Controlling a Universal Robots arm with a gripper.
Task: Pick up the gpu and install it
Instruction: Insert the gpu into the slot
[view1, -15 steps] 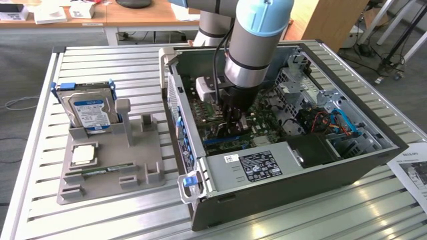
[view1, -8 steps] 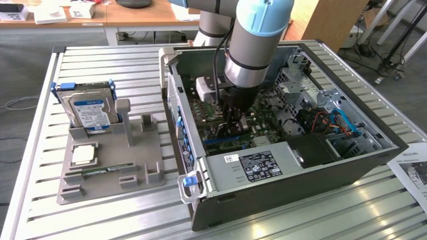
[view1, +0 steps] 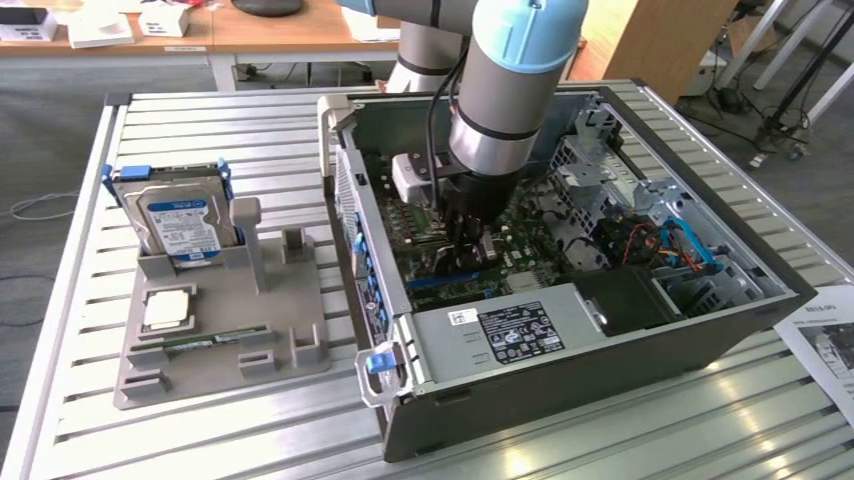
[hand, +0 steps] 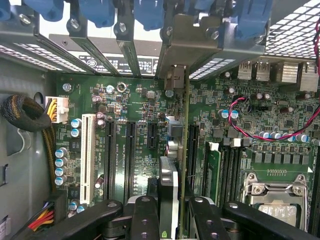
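The claw (hand: 169, 212) grips the gpu (hand: 170, 165) edge-on, its long axis running toward the case's (view1: 601, 370) rear brackets (hand: 175, 45), above the motherboard (hand: 135, 100) slots.

The arm reaches straight down, the gripper (hand: 175, 212) with jaws clamped on a thin card.

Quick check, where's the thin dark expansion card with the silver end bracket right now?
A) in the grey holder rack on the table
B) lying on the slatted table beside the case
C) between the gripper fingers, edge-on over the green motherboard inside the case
C: the thin dark expansion card with the silver end bracket stands edge-on between the black gripper fingers, above the green motherboard slots inside the open computer case.
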